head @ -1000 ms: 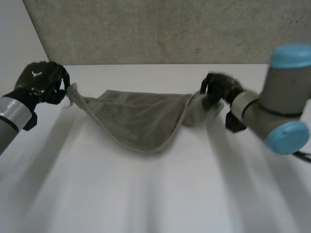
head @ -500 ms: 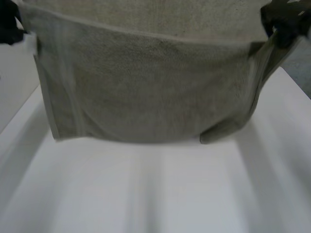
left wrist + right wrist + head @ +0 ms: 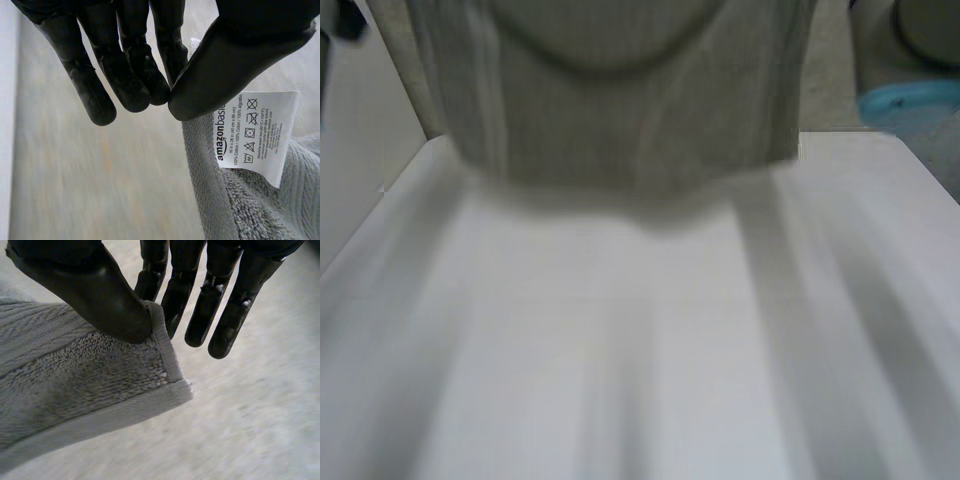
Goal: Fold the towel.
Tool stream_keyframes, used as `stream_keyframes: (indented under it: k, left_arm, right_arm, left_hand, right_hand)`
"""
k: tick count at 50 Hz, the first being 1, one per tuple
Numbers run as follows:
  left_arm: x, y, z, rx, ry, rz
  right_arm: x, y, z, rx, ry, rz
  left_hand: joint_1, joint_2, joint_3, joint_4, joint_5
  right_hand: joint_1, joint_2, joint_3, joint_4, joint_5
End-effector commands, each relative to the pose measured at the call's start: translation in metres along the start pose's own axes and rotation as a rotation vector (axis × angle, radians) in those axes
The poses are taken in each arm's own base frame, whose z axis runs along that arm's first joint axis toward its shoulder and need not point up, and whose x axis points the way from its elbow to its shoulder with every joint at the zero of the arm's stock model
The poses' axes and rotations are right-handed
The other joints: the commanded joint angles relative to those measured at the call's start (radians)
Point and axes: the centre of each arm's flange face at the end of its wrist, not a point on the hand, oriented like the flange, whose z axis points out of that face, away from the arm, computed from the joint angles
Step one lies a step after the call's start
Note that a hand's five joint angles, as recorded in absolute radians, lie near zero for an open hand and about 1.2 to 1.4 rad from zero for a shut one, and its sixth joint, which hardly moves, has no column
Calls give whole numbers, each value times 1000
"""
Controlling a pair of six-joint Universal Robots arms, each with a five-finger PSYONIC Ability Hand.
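So the grey-green terry towel hung in the air, spread wide above the far edge of the white tabletop. The black left hand pinched the cloth between thumb and fingers, right next to the white care label. The black right hand had a corner clamped, with its thumb pressing the hem against a finger. The right arm's light-blue cap sat just beside the towel.

Left hand thumb pinched to fingers, right hand likewise
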Motion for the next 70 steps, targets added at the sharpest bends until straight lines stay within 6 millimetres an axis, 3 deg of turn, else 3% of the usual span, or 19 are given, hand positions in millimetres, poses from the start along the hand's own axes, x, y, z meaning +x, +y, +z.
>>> stream_keyframes:
  k: [1,3,4,6,7,10,11,12,13,15,19,23,30,42,48,53,57,61,70]
  left_arm:
    - [1,-32,14,147,27,-49]
    - [-8,-5,3,66,0,-59]
    - [-8,-5,3,66,0,-59]
    - [-22,36,-22,-77,-39,-74]
    - [-22,37,-22,-77,-39,-74]
    - [-45,99,-74,-282,-33,-103]
    - [-45,99,-74,-283,-33,-103]
    - [-48,118,-92,-333,-12,-113]
    - [-48,118,-92,-333,-12,-114]
    - [-52,148,-132,-420,34,-134]
    - [-51,164,-159,-481,48,-159]
    - [-56,172,-185,-552,38,-142]
    - [-66,168,-202,-600,82,-61]
    - [-68,162,-217,-636,133,-23]
    - [-58,144,-222,-636,171,-8]
    - [-60,123,-219,-617,147,3]
    - [-61,109,-214,-598,136,18]
    - [-69,77,-201,-562,89,22]
    - [-81,41,-192,-523,-16,-136]
  right_arm:
    - [9,12,-7,-32,-43,81]
    - [4,20,-15,-74,-84,104]
    - [-1,30,-25,-124,-133,128]
    - [-9,38,-39,-170,-192,164]
    - [-9,38,-39,-170,-192,164]
    - [-34,52,-84,-261,-385,275]
    - [-34,52,-85,-261,-386,275]
    - [-40,59,-97,-285,-434,286]
    - [-43,71,-114,-325,-477,295]
    - [-47,82,-129,-362,-513,305]
    - [-59,99,-172,-457,-581,323]
    - [-64,108,-194,-503,-604,320]
    - [-69,117,-228,-597,-643,327]
    - [-65,117,-233,-615,-639,328]
    - [-59,110,-228,-615,-626,334]
    - [-39,86,-214,-576,-599,323]
    - [-9,72,-201,-606,-570,302]
    - [18,60,-189,-641,-591,245]
    - [36,55,-188,-649,-738,-18]
  left_hand:
    - [116,51,56,35,89]
    - [116,51,56,35,89]
    - [116,51,56,35,89]
    - [116,51,56,35,89]
    - [116,51,56,35,89]
    - [116,51,56,35,89]
    - [116,51,56,35,89]
    - [116,51,56,35,89]
    - [116,51,56,35,89]
    - [116,51,56,35,89]
    - [116,51,56,35,89]
    - [116,51,56,35,89]
    - [116,51,56,35,89]
    - [116,51,56,35,89]
    - [116,51,56,35,89]
    - [116,51,56,35,89]
    - [116,51,56,35,89]
    - [116,51,56,35,89]
    - [116,51,56,35,89]
  right_hand:
    - [75,89,682,558,59]
    - [75,89,682,558,59]
    - [75,89,682,558,59]
    - [75,89,682,558,59]
    - [75,89,682,558,59]
    - [75,89,682,558,59]
    - [75,89,682,558,59]
    - [75,89,682,558,59]
    - [75,89,682,558,59]
    - [75,89,682,558,59]
    - [75,89,682,558,59]
    - [75,89,682,558,59]
    - [75,89,682,558,59]
    - [75,89,682,558,59]
    - [75,89,682,558,59]
    - [75,89,682,558,59]
    - [75,89,682,558,59]
    - [75,89,682,558,59]
    - [75,89,682,558,59]
